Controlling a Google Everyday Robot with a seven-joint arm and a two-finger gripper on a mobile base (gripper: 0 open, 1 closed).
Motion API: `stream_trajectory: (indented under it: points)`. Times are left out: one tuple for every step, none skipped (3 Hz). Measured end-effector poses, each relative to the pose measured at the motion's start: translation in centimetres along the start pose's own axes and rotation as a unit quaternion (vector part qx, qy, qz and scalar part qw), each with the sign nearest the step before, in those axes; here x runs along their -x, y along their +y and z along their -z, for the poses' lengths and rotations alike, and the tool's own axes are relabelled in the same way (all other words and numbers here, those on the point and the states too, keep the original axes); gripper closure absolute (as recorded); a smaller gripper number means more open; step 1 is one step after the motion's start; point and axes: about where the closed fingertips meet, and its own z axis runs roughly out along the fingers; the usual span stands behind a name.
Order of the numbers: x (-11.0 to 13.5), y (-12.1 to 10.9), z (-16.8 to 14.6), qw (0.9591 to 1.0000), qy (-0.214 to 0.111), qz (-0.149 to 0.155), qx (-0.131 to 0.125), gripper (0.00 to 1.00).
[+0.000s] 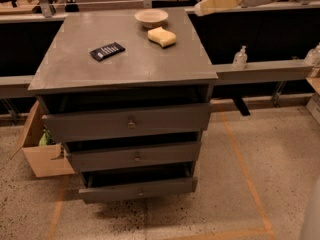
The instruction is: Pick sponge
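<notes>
The sponge [162, 36], a pale yellow foam block with a wavy outline, lies on the grey cabinet top [125, 59] near its far right corner, just in front of the round beige bowl [151, 17]. My gripper [206, 8] comes in from the upper right on a white arm. It hangs in the air above the cabinet's far right edge, to the right of and higher than the sponge, and holds nothing that I can see.
A dark flat remote-like item [107, 51] lies left of the sponge. The cabinet has three drawers [131, 123] slightly pulled out. A clear bottle [240, 58] stands on the rail at the right. A cardboard box [42, 151] sits on the floor at the left.
</notes>
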Motion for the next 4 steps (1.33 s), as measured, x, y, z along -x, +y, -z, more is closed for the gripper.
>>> stream_trajectory:
  points:
    - [-0.6,0.3,-3.1,0.9994,0.014,-0.030,-0.012,0.00]
    - [-4.4,1.9,-5.6,0.9973,0.049,-0.055,0.002,0.00]
    - [-4.5,1.9,-5.6,0.9973,0.049,-0.054,0.003,0.00]
    - [-6.0,2.1,-6.7,0.9962,0.049,-0.071,-0.009,0.00]
